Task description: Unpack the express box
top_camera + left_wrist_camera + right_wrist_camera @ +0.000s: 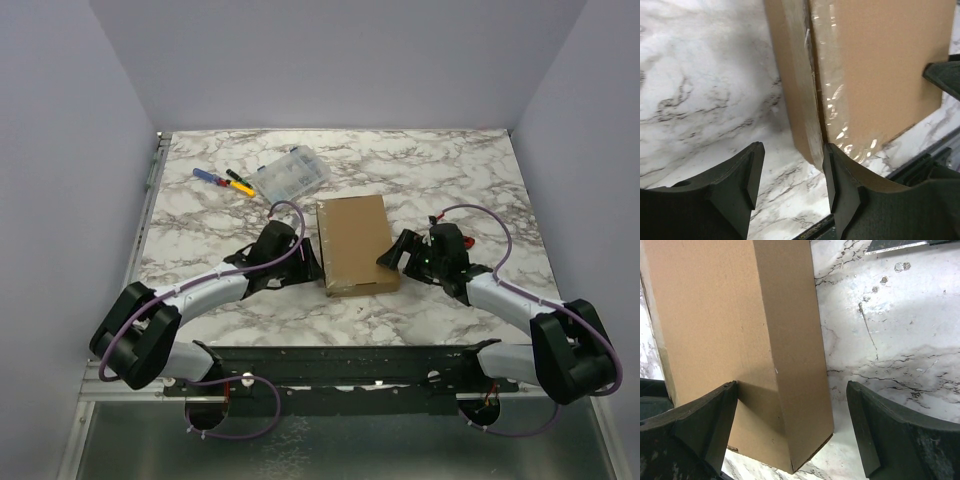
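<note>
Brown cardboard makes up the express box [355, 243]. It lies flat in the middle of the marble table [450, 170], with its long sides running away from the robot. Its lid is down. A strip of shiny clear tape [832, 100] runs along the top near the left long edge.

The left claw [308, 266] is at the near left corner of the box. It is partly open. In the left wrist view the box's side wall comes down into the gap between the two black fingers [735, 185]. One finger is out over the table with bare marble between it and the wall. The other finger is right against the taped edge at the corner. The claw does not pinch the box.

The right claw [398, 250] is at the right side of the box, near the front corner. It is wide open and holds nothing. In the right wrist view one finger [705, 425] hangs over the top of the box. The other is over the table, well apart from the side wall.

Farther back on the left is a clear plastic case [290, 173] with little things inside. Just beside it lie a blue tool [207, 175] and a yellow and black tool [240, 183]. They are too small to tell what they are.
</note>
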Available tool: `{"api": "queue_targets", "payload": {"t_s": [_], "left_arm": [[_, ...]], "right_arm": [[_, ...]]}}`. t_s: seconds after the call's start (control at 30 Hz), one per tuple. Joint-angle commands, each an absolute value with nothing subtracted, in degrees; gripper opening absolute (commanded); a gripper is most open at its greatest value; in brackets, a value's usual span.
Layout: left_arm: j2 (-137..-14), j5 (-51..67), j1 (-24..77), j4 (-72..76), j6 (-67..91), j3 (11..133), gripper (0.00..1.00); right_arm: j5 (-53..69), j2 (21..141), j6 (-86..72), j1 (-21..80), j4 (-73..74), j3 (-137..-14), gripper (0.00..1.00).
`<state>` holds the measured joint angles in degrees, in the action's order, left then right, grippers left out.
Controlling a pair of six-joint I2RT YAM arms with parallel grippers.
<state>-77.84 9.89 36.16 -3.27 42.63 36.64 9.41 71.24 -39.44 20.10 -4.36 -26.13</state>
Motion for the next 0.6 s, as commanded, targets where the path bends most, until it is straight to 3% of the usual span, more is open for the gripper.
{"api": "queue_targets", "payload": {"t_s": [0.0, 0.27, 0.57], "left_arm": [[-78.00, -1.46, 35.42, -14.79, 40.25, 34.30, 0.56], [-76.47, -1.08, 35.42, -16.04, 40.04, 34.27, 0.57], [-73.98, 7.95, 33.76, -14.61, 37.06, 43.16, 0.79]], "right_arm": [[2.02, 72.83, -38.84, 19.86, -0.18, -25.93, 0.93], [2.31, 73.03, -38.12, 19.86, -0.20, -25.94, 0.93], [7.01, 72.32, -33.15, 19.86, -2.24, -26.08, 0.93]]}}
